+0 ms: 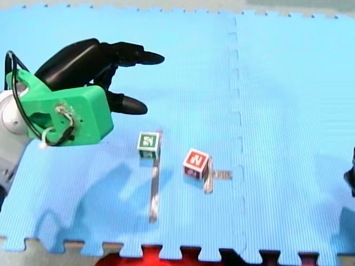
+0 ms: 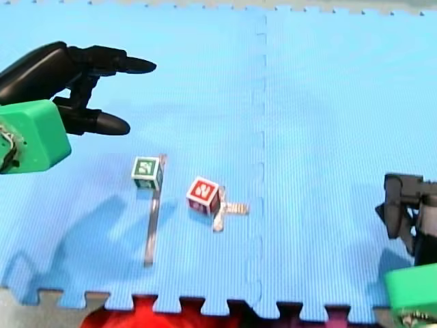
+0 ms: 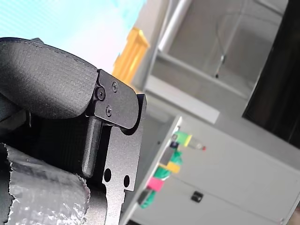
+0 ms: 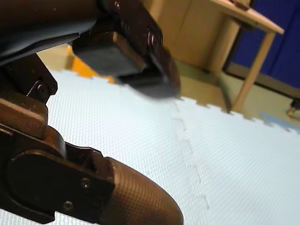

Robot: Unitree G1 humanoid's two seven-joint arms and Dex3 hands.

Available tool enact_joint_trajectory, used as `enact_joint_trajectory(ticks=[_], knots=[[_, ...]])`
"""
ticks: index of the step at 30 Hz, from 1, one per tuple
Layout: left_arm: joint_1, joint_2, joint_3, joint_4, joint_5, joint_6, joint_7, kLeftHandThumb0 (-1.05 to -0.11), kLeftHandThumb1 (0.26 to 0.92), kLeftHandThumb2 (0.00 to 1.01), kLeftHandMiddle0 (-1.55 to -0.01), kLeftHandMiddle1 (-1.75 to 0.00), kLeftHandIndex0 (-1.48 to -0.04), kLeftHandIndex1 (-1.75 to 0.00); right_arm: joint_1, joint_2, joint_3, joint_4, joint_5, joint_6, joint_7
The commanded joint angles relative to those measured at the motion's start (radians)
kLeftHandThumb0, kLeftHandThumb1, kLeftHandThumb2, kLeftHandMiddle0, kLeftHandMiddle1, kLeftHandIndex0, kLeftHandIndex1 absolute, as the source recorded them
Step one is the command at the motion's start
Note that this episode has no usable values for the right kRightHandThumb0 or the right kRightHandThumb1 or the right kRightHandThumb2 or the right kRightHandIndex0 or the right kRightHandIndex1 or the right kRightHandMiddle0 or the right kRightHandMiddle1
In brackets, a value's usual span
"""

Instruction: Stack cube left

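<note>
Foam mat (image 1: 277,83): blue interlocking tiles that carry both cubes. A tile seam runs near to far, right of the cubes.
Left robot hand (image 1: 102,69): it hovers above the far left part of the mat. It is released and holds nothing. It is left of and beyond the green cube and well apart from it.
Left robot hand, pose: the green wrist housing is nearest the camera. The black digits extend rightward, one above the other.
Left robot hand, step: judged as the approach before the first grasp, since neither cube has been lifted or stacked.
Left robot hand, next move: likely travel right and toward the near side, descend over one cube and close on opposite faces. The green cube is the closer one.
Right robot hand (image 2: 401,213): at the near right edge of the mat, well apart from the cubes. Whether it is clenched or released cannot be told.
Green cube (image 1: 148,144): it sits on the mat at the far end of a long tape strip (image 1: 153,191).
Red cube (image 1: 196,164): it sits just right of and nearer than the green cube, not touching it. It is turned at an angle, with a short tape strip (image 1: 221,175) beside it.
</note>
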Motion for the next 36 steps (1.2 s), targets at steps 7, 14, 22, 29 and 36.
enact_joint_trajectory(ticks=[7, 14, 22, 29, 36], knots=[[0.051, -0.014, -0.029, 0.051, 0.079, -0.004, 0.083, -1.048, 0.861, 0.00, -0.87, -1.75, -0.29, 0.00, -0.006, -0.014, -0.007, 0.014, 0.012, -0.018, 0.005], [0.025, -0.036, -0.060, 0.237, 0.125, -0.107, 0.180, -1.048, 0.868, 0.00, -0.86, -1.75, -0.37, -0.06, -0.010, -0.020, -0.009, 0.024, 0.021, -0.027, 0.015], [-0.015, -0.086, -0.058, 0.408, 0.107, -0.137, 0.221, -1.048, 0.862, 0.00, -0.84, -1.75, -0.60, -0.05, -0.016, -0.022, -0.012, 0.033, 0.026, -0.041, 0.024], [-0.050, -0.100, -0.060, 0.545, 0.104, -0.187, 0.244, -1.048, 0.863, 0.00, -0.89, -1.43, -0.76, -0.04, -0.020, -0.027, -0.014, 0.033, 0.019, -0.047, 0.022], [-0.068, -0.101, -0.073, 0.589, 0.120, -0.217, 0.273, -1.048, 0.868, 0.00, -0.91, -1.38, -0.76, -0.01, -0.021, -0.029, -0.014, 0.029, 0.011, -0.047, 0.018]])
